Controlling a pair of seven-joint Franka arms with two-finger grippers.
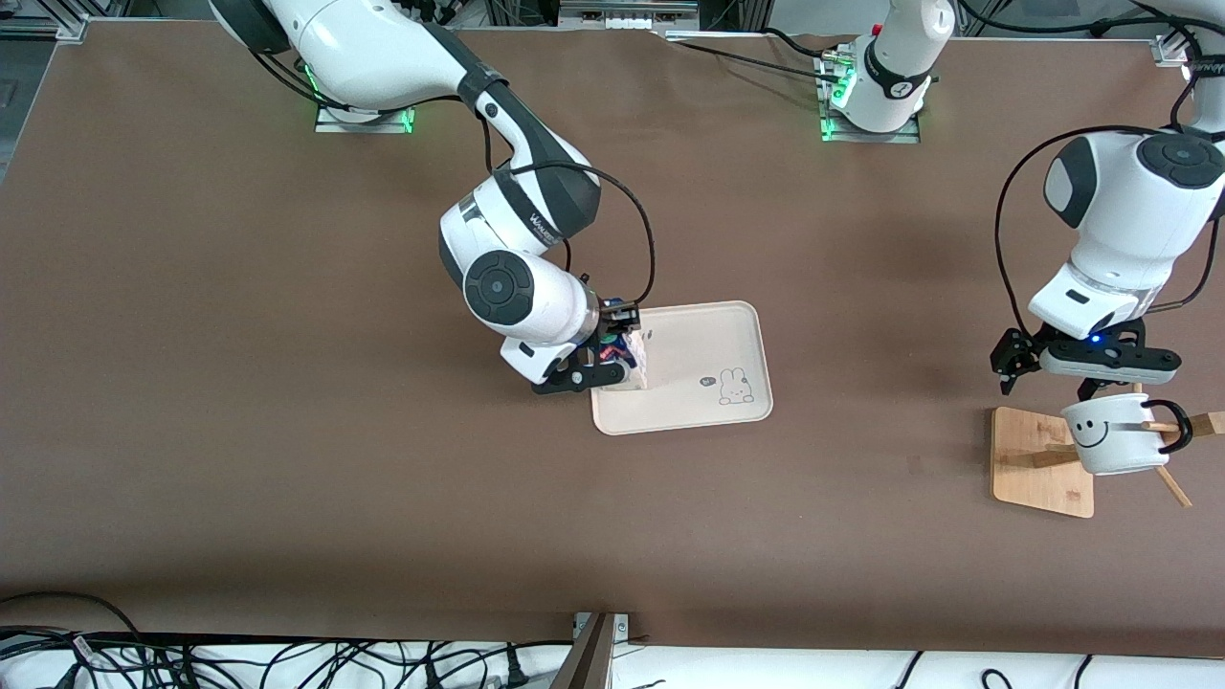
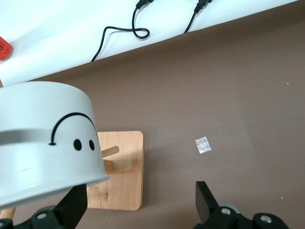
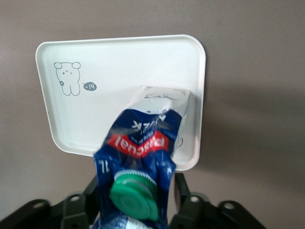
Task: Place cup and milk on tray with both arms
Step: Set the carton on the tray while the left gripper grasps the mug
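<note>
Carton of milk, dark blue and white with green cap, stands on cream rimmed tray, flanked by right gripper; whether clamped cannot be told. Light, crushable; best held mid-body. White smiley ceramic mug hangs on wooden rack, untouched beside spread-fingered left gripper; rigid, breakable, rim offered for grasp.

The rectangular tray with rounded corners is cream, marked with a thin dark outline drawing of a rabbit and a small dark oval mark beside it. The small carton of milk is dark blue and white, with a red band bearing white lettering and a round green screw cap. The round ceramic mug is white with a black smiley face and a black loop handle. The flat wooden rack base is light tan. The table surface is plain brown. Both arms are white with dark grey joints and black grippers.
</note>
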